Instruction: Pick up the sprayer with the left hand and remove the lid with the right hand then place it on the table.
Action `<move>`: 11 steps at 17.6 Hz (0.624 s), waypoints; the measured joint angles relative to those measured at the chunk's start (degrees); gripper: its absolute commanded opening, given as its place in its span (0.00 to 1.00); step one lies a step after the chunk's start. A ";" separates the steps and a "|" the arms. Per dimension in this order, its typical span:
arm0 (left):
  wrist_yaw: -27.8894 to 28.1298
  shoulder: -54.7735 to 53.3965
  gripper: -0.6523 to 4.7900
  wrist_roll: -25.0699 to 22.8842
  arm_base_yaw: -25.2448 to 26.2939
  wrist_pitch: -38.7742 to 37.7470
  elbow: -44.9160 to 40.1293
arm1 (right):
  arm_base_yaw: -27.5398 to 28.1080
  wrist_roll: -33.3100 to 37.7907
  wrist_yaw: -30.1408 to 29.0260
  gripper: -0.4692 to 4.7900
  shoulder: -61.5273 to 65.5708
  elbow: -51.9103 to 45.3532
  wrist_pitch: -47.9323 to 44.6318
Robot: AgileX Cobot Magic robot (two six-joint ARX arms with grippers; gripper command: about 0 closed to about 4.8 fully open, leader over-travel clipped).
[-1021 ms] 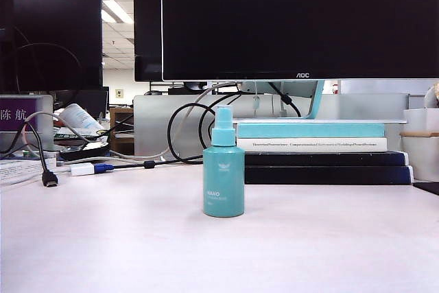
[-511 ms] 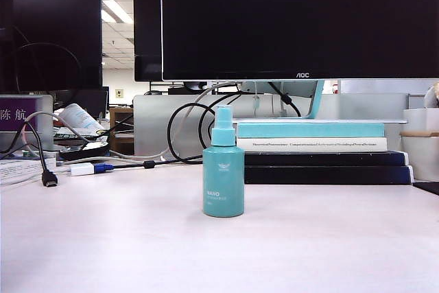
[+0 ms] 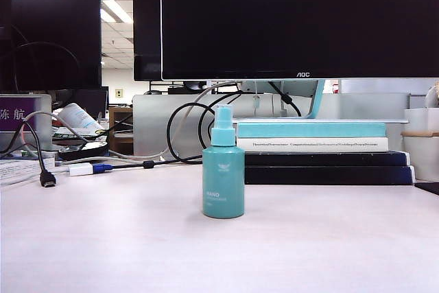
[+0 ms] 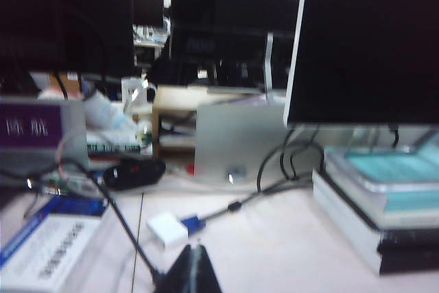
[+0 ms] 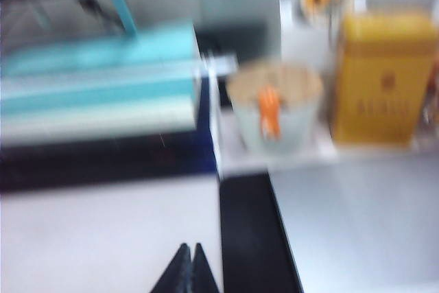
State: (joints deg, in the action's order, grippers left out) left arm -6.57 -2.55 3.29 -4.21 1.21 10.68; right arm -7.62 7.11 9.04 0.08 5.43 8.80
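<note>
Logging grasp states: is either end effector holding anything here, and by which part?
Nothing is held. The left end effector and right end effector are shut and empty; the sprayer stands untouched.

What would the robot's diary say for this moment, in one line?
sprayer: upright on table, lid on | left tool: shut, empty | right tool: shut, empty | neither at sprayer

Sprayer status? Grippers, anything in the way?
Left gripper shut, empty, short of the sprayer. Right gripper shut, empty, high over the table. Sprayer upright, untouched, lid not discernible. Nothing blocking; book stack behind.
</note>
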 measured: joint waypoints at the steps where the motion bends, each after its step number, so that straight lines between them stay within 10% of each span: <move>1: -0.17 -3.74 0.12 -0.76 0.00 -0.15 2.93 | 0.00 0.15 0.09 0.08 0.00 1.20 -2.29; 7: -19.65 -33.05 0.13 -13.46 0.02 0.26 18.88 | 0.00 0.33 2.40 0.08 7.13 8.96 -5.22; 11: -38.47 -49.94 0.19 -18.36 0.09 6.82 20.09 | 0.00 0.17 -6.32 0.08 20.50 18.16 -5.73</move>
State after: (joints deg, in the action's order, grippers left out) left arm -45.04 -52.49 -15.07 -4.12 8.03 30.76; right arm -7.62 7.29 2.72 20.58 23.59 3.07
